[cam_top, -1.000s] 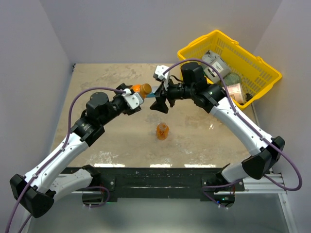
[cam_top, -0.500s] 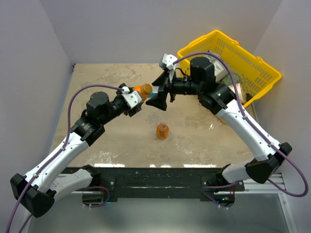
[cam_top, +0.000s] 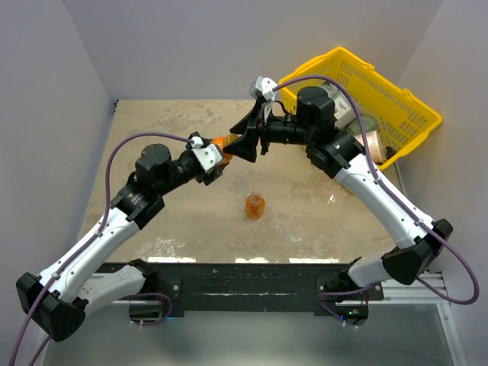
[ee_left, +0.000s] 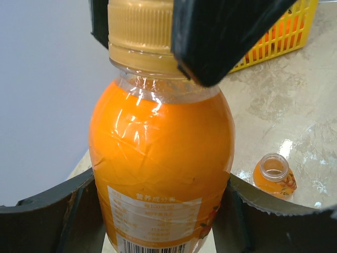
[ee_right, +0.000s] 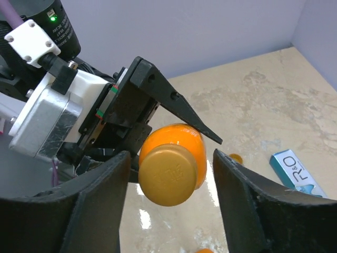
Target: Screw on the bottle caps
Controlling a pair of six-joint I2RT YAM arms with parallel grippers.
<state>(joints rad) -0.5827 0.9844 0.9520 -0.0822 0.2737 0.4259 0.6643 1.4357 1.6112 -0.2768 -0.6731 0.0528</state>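
**Gold ribbed plastic cap (ee_right: 168, 175) sits on the raised bottle; the other bottle is open**

The cap is on the neck of a translucent orange plastic bottle (ee_left: 160, 158), held in the air above the table (cam_top: 305, 206) and tipped towards the right arm. The left end effector (cam_top: 216, 155) pinches this bottle by its rounded body, one finger pressed to each side. The right end effector (ee_right: 171, 158) straddles the cap with its fingers spread. The right wrist view shows a gap on either side, so it is not clamped on the cap.

The pictures do not show whether this cap is screwed fully down. My reading is that the cap is already on and the right gripper is about to take the bottle by it as the left lets go.

A second small orange bottle (cam_top: 255, 206) stands upright on the table, well apart from the arms, with its neck bare. A small brownish-orange disc (ee_right: 235, 157) lies beside a blue-and-white box (ee_right: 295, 171) and is probably its cap. By this reckoning the task is about half done, with the second bottle untouched.
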